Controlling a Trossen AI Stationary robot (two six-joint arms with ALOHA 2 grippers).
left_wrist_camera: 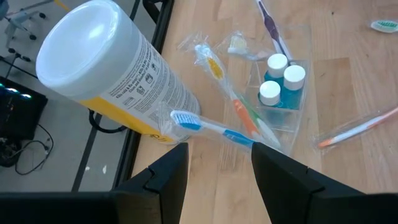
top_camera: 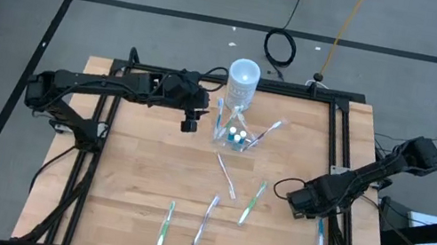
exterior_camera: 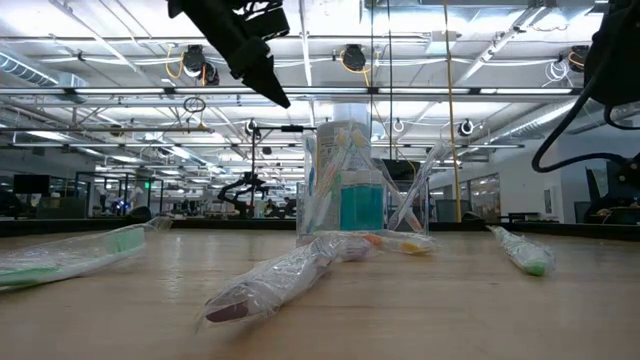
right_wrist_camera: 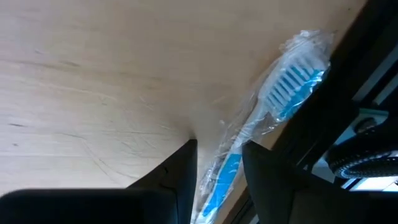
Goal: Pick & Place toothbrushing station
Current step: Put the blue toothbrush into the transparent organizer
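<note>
The clear container (top_camera: 234,136) stands near the table's far edge, holding three blue white-capped tubes (left_wrist_camera: 277,78) and several wrapped toothbrushes that lean out over its rim. My left gripper (top_camera: 191,125) hovers open just left of it and above it. In the left wrist view a blue toothbrush (left_wrist_camera: 208,126) leaning from the container points toward the gap between its fingers (left_wrist_camera: 217,165). My right gripper (top_camera: 304,208) is low at the table's right edge, open. Its fingers stand on either side of a wrapped blue toothbrush (right_wrist_camera: 273,106) that lies flat on the wood. My right gripper (right_wrist_camera: 219,158) has its fingers on either side of the blue toothbrush's handle (right_wrist_camera: 227,171), coming from above and lying across it. The brush lies on the table. Whether the fingers touch its wrapper, I cannot tell.
A tall opaque white cylinder (top_camera: 243,80) stands right behind the container. Several wrapped toothbrushes lie loose on the wood: one at the middle (top_camera: 227,178), a green one (top_camera: 251,202), others near the front (top_camera: 205,221) (top_camera: 165,228). Black frame rails (top_camera: 339,162) border the table.
</note>
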